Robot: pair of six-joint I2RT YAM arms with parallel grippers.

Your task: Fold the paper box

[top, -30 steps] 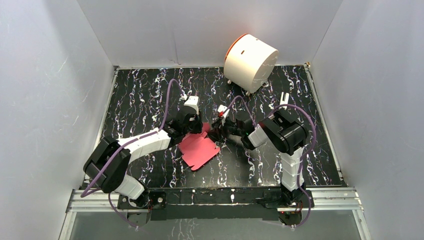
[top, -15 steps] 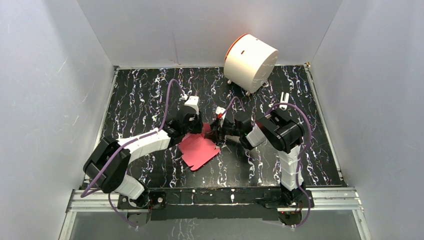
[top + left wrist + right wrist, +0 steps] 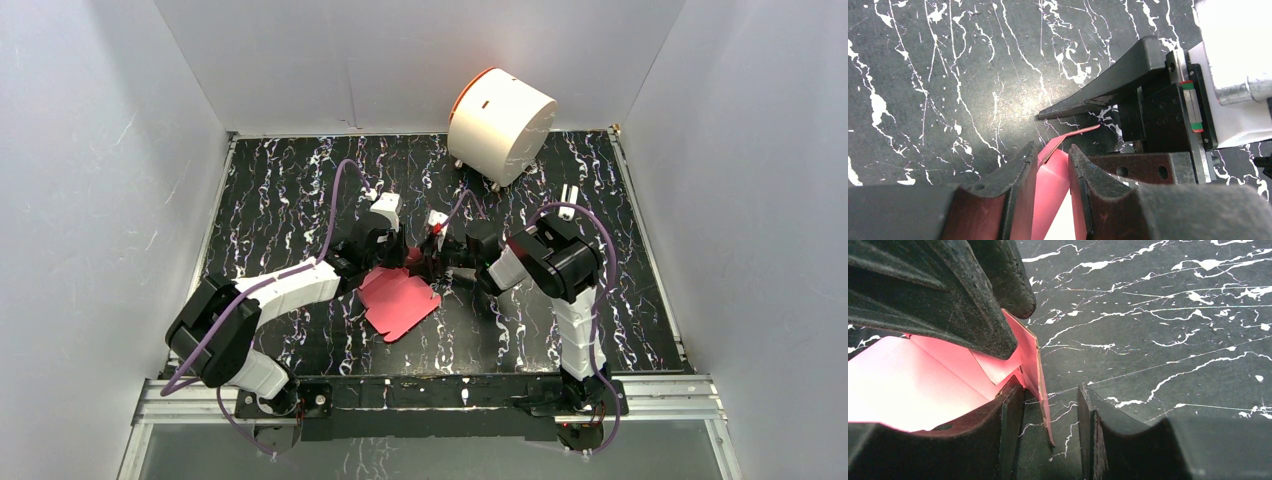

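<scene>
Left hand clamped on paper box, right hand apart — black marbled table, white walls

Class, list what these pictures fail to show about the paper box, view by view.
Top external: the far edge of the paper box, hidden under the left gripper and right gripper.
Left wrist: most of the box, cut off by the bottom edge.
Right wrist: its flat panel, washed out by glare.

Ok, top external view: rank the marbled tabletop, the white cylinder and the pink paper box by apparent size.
1. marbled tabletop
2. white cylinder
3. paper box, partly covered, so its full extent is unsure; the cylinder also rises nearer the camera, which flatters it.
</scene>
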